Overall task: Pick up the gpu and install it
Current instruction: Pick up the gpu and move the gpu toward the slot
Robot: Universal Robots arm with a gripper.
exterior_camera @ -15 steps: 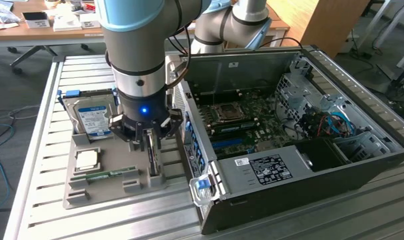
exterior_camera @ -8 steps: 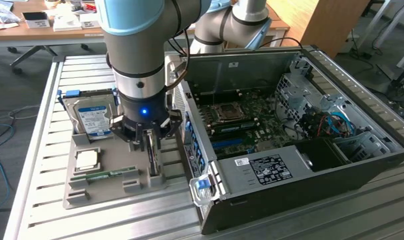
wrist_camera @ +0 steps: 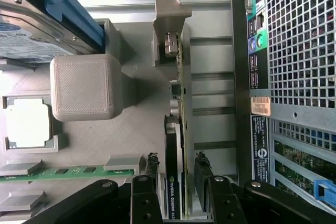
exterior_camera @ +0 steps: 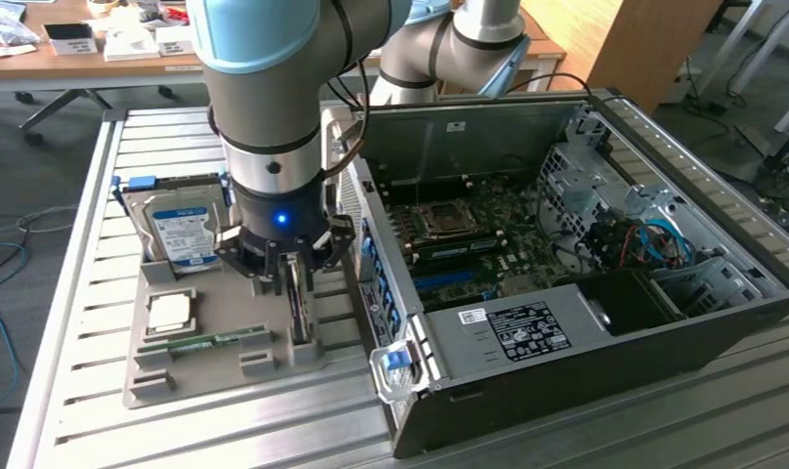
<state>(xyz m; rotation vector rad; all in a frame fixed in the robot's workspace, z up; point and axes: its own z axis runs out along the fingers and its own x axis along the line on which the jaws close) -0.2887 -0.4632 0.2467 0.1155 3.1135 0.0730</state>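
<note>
The arm [exterior_camera: 277, 98] reaches straight down over a grey holder tray [exterior_camera: 173, 376] that lies on the slatted metal worktop [exterior_camera: 707, 420], just beside the open computer case [exterior_camera: 564, 244] on the exterior view's left. The graphics card [wrist_camera: 174, 145] stands on its long edge in a slot along the side of the tray nearest the case, its black cooler facing the rest of the tray and its thin green board facing the case's perforated rear panel [wrist_camera: 299, 35]. The tool [wrist_camera: 177, 163] is lowered around the card: its two fingers [wrist_camera: 152, 169] stand apart, one on either side, and a narrow gap shows between each finger and the card, so nothing is clamped. In the exterior view the tool [exterior_camera: 294, 293] hides most of the card, which sits upright in the tray and not lifted. Also in the tray are a hard drive [exterior_camera: 184, 230] with a blue and white label at the far end, a square processor chip [exterior_camera: 171, 313] in its own recess, and a narrow green memory stick [exterior_camera: 219, 340] standing on its long edge nearer the camera. The case lies on its side with its panel off, showing the motherboard [exterior_camera: 499, 225] and bundled cables inside.
</note>
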